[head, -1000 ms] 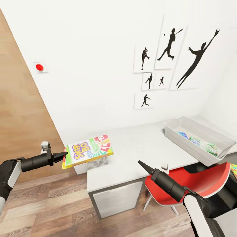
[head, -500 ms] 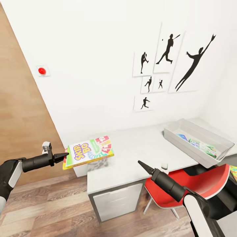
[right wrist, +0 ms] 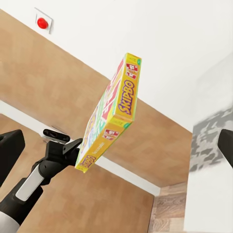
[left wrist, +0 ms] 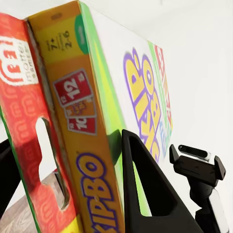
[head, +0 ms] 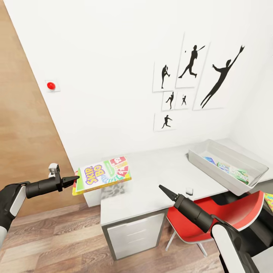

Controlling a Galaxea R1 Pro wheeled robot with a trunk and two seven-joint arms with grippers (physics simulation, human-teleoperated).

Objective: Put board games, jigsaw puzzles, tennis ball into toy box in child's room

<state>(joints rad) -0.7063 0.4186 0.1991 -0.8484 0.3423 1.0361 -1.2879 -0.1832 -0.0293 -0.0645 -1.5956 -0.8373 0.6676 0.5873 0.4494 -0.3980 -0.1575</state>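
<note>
A board game (head: 103,174) with a yellow, green and red "Skip-Bo" cover hangs flat over the left end of the table (head: 151,178), throwing a shadow on it. My left gripper (head: 72,178) is shut on its near edge. In the left wrist view the box (left wrist: 82,121) sits between the fingers (left wrist: 145,194). The right wrist view shows the same box (right wrist: 114,116) edge-on. My right gripper (head: 163,190) hovers open at the table's front edge, holding nothing. The light grey toy box (head: 212,170) stands on the right end of the table with flat blue and green printed items inside.
A red chair (head: 227,214) is tucked under the table below the toy box. The small white object (head: 188,190) near the front edge is the camera on my right gripper. Black sports silhouettes (head: 197,79) hang on the white wall, with a red button (head: 50,85) at left. A colourful corner (head: 269,200) shows at the right edge.
The camera has shifted, so the wall and table sit slightly differently in the picture. Both arms keep their poses and the board game stays in the left gripper.
</note>
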